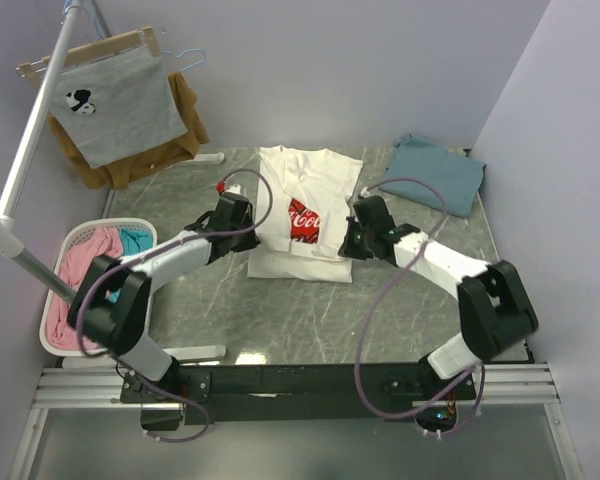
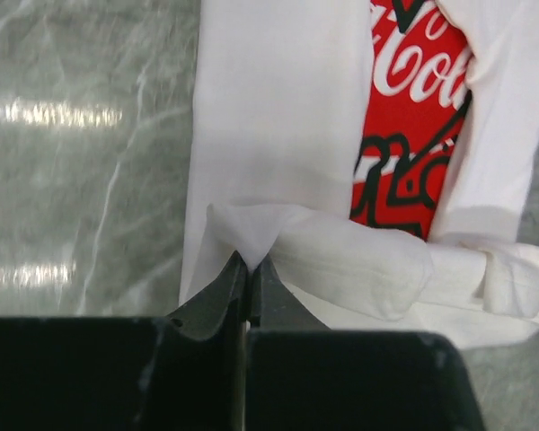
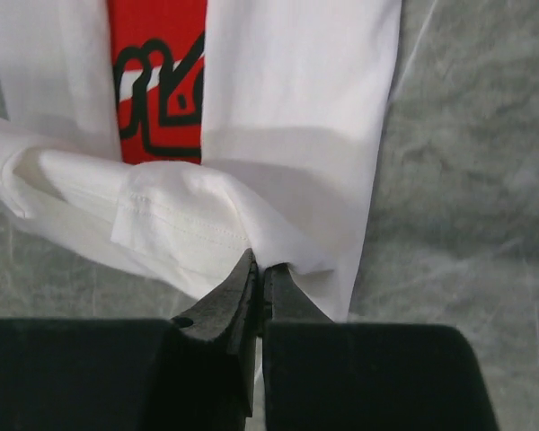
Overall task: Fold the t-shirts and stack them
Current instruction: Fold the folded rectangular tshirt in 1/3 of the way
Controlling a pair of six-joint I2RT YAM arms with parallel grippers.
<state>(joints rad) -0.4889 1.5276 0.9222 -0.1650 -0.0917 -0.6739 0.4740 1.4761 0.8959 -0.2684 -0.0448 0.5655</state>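
Observation:
The white t-shirt (image 1: 302, 200) with the red logo (image 1: 305, 220) lies mid-table, sides folded in, its bottom hem lifted and doubled toward the collar. My left gripper (image 1: 248, 222) is shut on the hem's left corner, seen in the left wrist view (image 2: 250, 260) with the shirt (image 2: 278, 135) beyond. My right gripper (image 1: 352, 238) is shut on the hem's right corner, seen in the right wrist view (image 3: 259, 262) with the shirt (image 3: 287, 117) beyond. The teal-blue t-shirt (image 1: 432, 172) lies folded at the back right.
A white laundry basket (image 1: 52, 300) with pink and teal cloth stands at the left edge. A grey shirt (image 1: 115, 100) and a brown garment (image 1: 185, 120) hang on a rack at the back left. A white pole (image 1: 25, 150) slants across the left side.

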